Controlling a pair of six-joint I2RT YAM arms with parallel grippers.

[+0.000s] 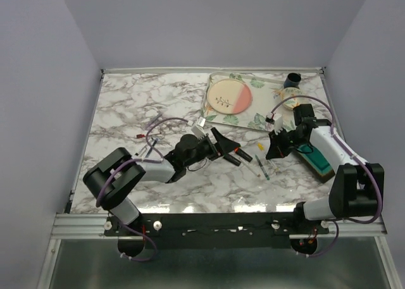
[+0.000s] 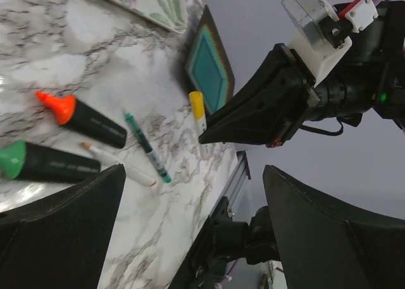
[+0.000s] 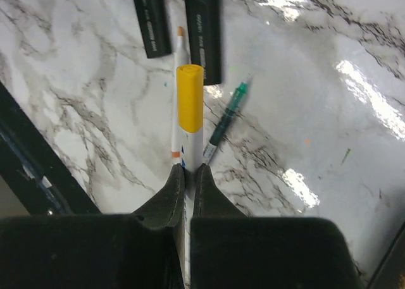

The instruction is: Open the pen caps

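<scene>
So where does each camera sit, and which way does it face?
Top external: above, behind the arms, looking down on the table; both arms show.
Left wrist: on the left arm, facing the right gripper; own open fingers frame it.
Right wrist: on the right arm, looking along its shut fingers at the yellow-capped pen.
Both wrist views share that pen.
</scene>
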